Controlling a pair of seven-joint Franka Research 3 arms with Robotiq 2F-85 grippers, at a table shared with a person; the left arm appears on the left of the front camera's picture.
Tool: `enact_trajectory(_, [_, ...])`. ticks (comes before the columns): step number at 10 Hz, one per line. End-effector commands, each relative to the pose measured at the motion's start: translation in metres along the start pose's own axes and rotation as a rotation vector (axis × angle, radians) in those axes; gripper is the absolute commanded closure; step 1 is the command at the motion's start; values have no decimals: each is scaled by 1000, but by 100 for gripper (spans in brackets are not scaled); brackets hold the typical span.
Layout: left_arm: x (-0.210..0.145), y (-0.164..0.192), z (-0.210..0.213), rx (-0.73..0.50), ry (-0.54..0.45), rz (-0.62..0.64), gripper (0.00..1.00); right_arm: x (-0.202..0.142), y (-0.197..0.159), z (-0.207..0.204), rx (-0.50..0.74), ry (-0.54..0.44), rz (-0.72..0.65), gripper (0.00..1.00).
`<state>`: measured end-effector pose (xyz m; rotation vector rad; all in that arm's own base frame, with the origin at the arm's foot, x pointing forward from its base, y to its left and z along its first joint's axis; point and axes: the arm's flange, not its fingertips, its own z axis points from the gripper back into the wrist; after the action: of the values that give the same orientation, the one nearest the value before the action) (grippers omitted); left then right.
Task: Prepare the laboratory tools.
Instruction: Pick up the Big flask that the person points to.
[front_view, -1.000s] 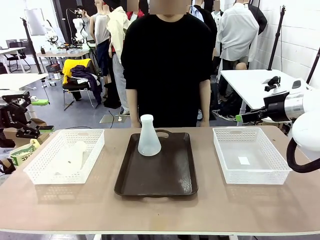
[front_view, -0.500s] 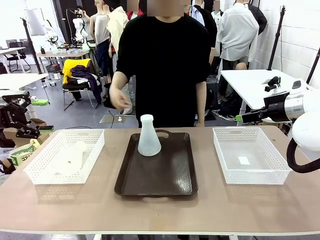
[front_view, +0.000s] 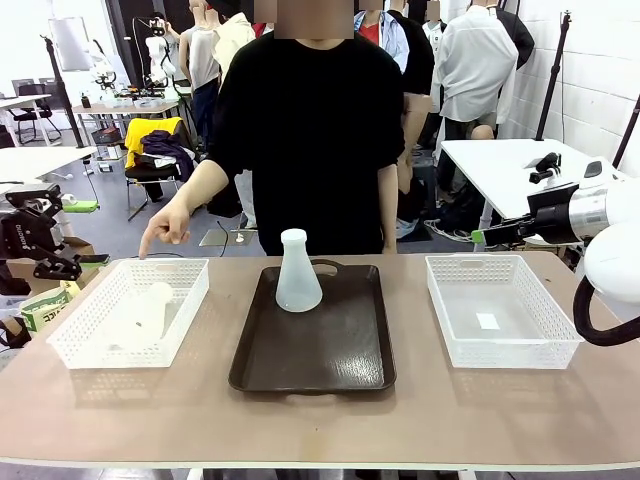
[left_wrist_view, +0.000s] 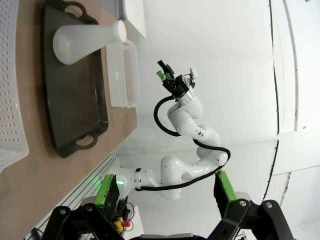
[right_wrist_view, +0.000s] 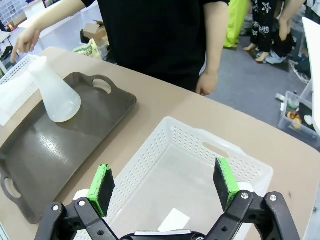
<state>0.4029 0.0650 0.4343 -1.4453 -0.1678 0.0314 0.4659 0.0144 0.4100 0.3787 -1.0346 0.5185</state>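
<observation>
In the front view a dark brown tray (front_view: 330, 350) lies at the middle of the worktop (front_view: 320, 425). One flask (front_view: 298, 272) stands upright on the tray's far end, left of its centre line. A white mesh basket (front_view: 75, 335) sits at the picture's left with the second flask (front_view: 145, 315) lying on its side inside. A matching basket (front_view: 560, 345) at the right holds a small white slip (front_view: 487, 321). A person in black stands at the far side, and their hand (front_view: 165, 228) points a finger down over the left basket's far rim. The left end effector (front_view: 55, 232) hangs off the worktop at the left edge. The right end effector (front_view: 482, 237) is raised over the worktop's right side. Nothing lies between either one and the flasks.

The left wrist view is rolled sideways. The left end effector (left_wrist_view: 165, 195) has its green pads (left_wrist_view: 106, 192) spread wide with nothing between them. The tray (left_wrist_view: 75, 105) and the upright flask (left_wrist_view: 85, 42) sit at upper left, and the other arm (left_wrist_view: 185, 125) is mid-frame.

In the right wrist view the right end effector (right_wrist_view: 164, 186) is also fully spread and empty. It is above the right basket (right_wrist_view: 220, 135) and the slip (right_wrist_view: 172, 220). The flask (right_wrist_view: 54, 97) stands on the tray (right_wrist_view: 60, 150) at left, and the pointing hand (right_wrist_view: 25, 40) is at upper left.
</observation>
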Motion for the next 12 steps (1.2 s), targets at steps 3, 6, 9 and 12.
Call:
enact_trajectory(3, [5, -5, 5, 2, 34, 3, 0, 1, 1, 0, 5, 4, -7, 0])
enact_trajectory(6, [4, -6, 4, 8, 26, 0, 0, 1, 1, 0, 5, 4, -7, 0])
enact_trajectory(9, [25, -12, -1, 229, -54, -41, 0, 1, 1, 0, 5, 4, -7, 0])
enact_trajectory(12, [58, -35, -31, 703, -139, -272, 0, 1, 1, 0, 5, 4, -7, 0])
